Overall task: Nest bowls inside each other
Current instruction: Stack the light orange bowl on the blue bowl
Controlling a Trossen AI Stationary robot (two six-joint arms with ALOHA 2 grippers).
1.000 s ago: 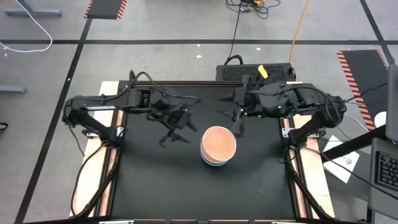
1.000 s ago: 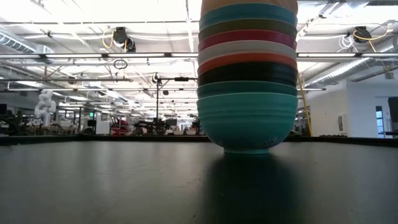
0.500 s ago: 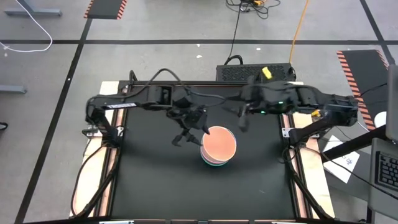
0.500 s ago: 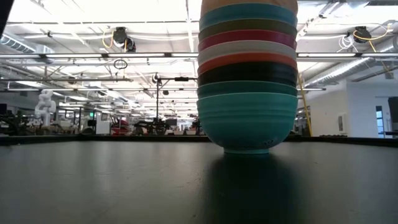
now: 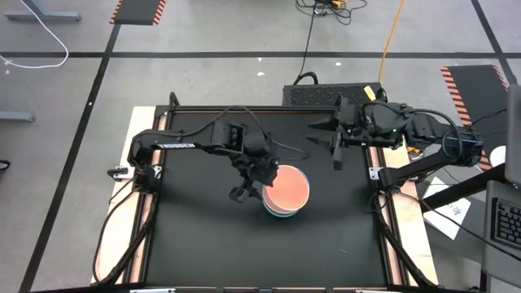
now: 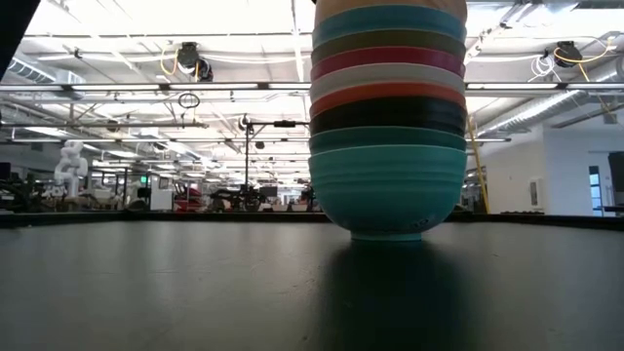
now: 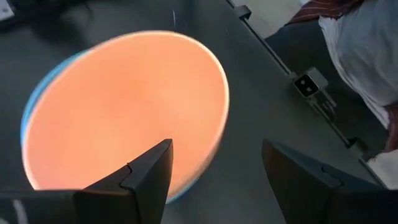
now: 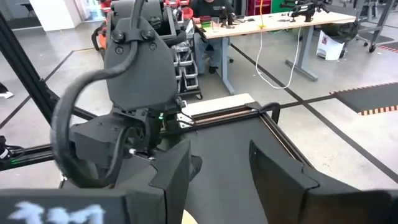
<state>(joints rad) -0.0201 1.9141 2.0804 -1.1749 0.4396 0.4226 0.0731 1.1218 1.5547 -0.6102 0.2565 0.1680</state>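
Peach-orange round bowl [image 5: 286, 186] tops the nested stack of plain bowls [image 6: 388, 117], turquoise at the bottom, mid black table [image 5: 195, 236]. My left end effector [image 5: 247, 184] sits at the stack's 9 o'clock rim, fingers apart, empty. Right end effector [image 5: 330, 140] hangs at 1 o'clock, apart, fingers spread, empty.

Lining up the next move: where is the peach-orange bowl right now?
In the high view, the round peach-orange bowl tops the nested stack, right of table centre, with the open left gripper at its left rim.
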